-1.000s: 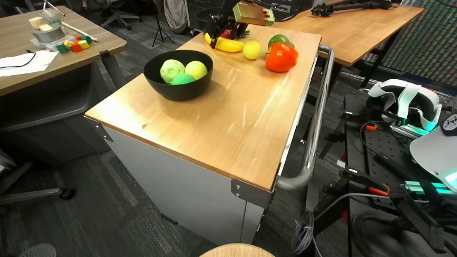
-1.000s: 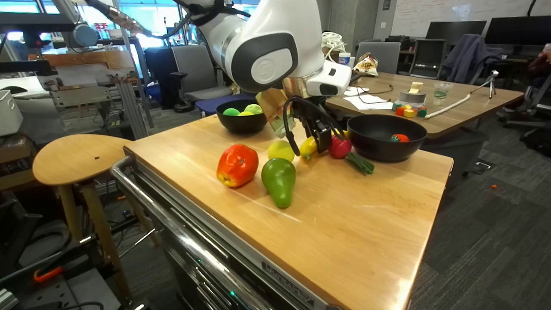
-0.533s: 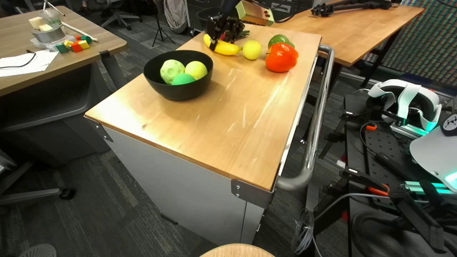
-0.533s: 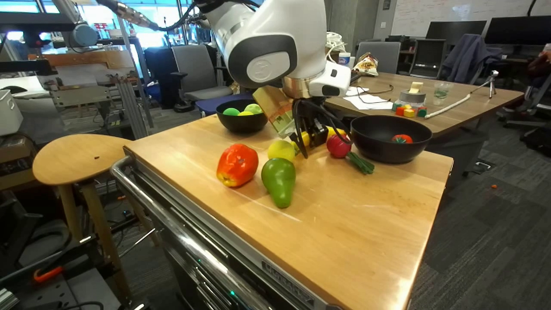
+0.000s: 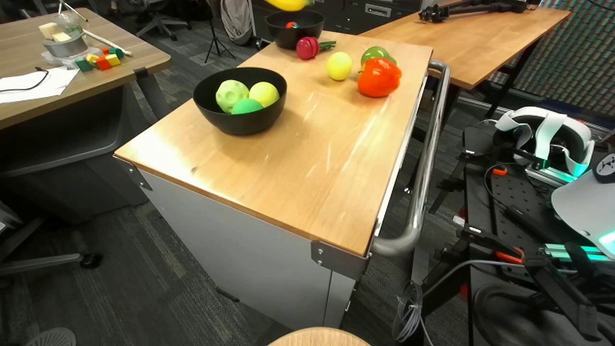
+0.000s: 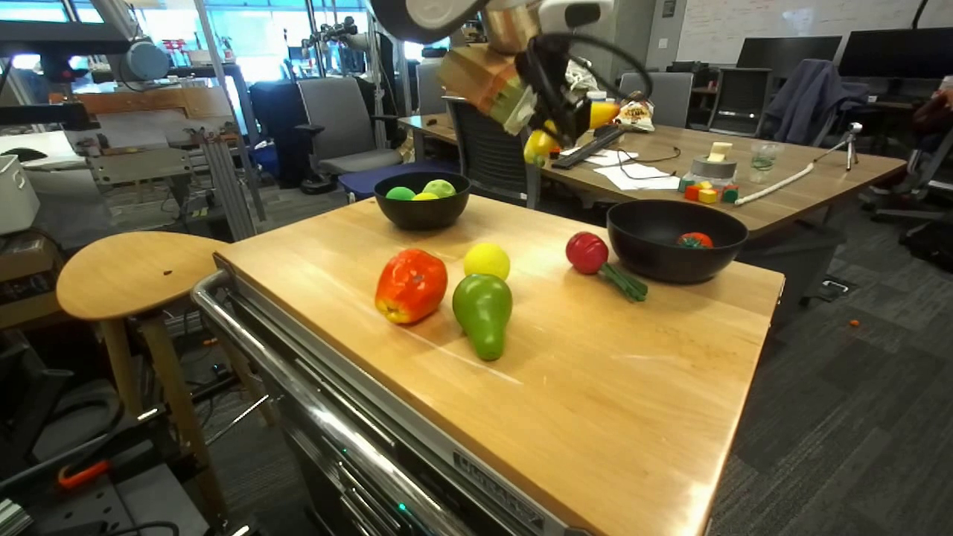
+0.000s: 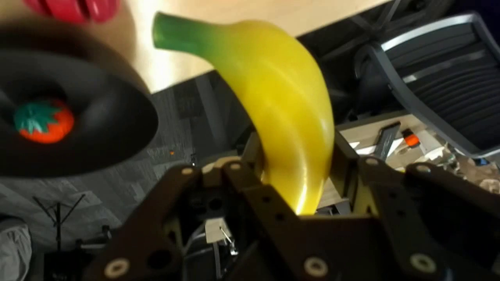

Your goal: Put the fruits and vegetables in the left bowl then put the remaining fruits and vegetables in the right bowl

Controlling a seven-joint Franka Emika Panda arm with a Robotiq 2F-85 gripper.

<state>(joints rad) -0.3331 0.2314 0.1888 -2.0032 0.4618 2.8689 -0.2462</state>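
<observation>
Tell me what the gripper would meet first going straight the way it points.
Probably nothing close: past the banana held in the gripper, the wrist view shows a dark gap off the tabletop. The banana hides part of that line, so the tabletop might come first.

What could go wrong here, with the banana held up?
The banana juts out beyond the tool, so it might pivot or slip. If lowered to the black bowl holding the small tomato, it could catch going in. The radish lies close beside that bowl; a low approach may nudge it.
</observation>
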